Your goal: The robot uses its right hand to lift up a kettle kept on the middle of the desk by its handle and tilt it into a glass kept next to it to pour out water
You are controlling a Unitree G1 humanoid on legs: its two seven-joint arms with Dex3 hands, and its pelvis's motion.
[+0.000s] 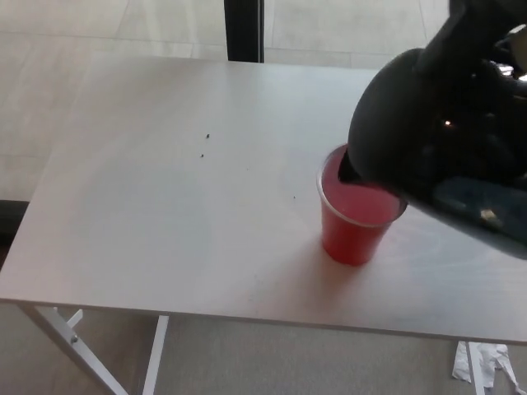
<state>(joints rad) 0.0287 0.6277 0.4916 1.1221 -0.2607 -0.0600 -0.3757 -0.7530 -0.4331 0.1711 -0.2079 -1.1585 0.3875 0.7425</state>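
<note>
The black kettle (436,156) is held off the desk (165,214) in a tilted attitude, its body sloping down from upper right to lower left so that the spout end sits over the far-left part of the red cup's opening. The right hand is hidden behind the kettle, so its grip cannot be confirmed; the left hand is out of view. Pouring depends on keeping the spout inside the cup rim.

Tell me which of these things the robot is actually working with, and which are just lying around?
Part of the job:
- black kettle, tilted with its spout over the cup
- red cup, standing on the desk

Just lying about:
- scraps of white paper on the floor
- a few dark specks on the desk top
</note>
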